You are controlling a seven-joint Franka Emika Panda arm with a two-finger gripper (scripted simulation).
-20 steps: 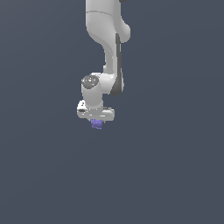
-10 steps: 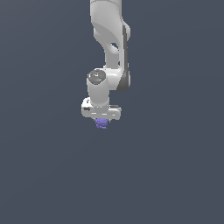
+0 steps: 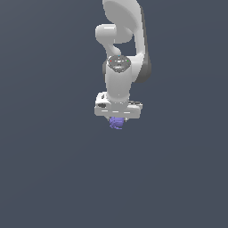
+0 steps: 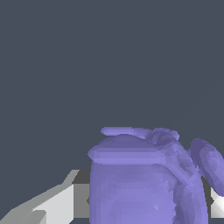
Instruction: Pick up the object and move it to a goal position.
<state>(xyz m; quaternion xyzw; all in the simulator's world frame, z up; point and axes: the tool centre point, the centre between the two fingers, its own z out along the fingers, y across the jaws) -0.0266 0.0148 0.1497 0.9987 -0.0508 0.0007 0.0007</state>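
The object [image 3: 116,123] is a small violet-purple lumpy blob hanging just under the white hand of the arm in the exterior view. My gripper [image 3: 117,121] is shut on it, and most of the fingers are hidden behind the hand's body. In the wrist view the object [image 4: 148,179] fills much of the picture, a rounded purple mass with lobes on one side. A white finger [image 4: 52,205] presses in beside it, and a sliver of the other finger [image 4: 217,205] shows at the opposite edge.
The white arm [image 3: 122,58] rises above the hand to the upper edge of the exterior view. Around it there is only a flat dark grey-blue background, with no other objects or edges showing.
The arm has carried the object toward the exterior view's right and slightly upward. The gripper stays shut on it throughout.
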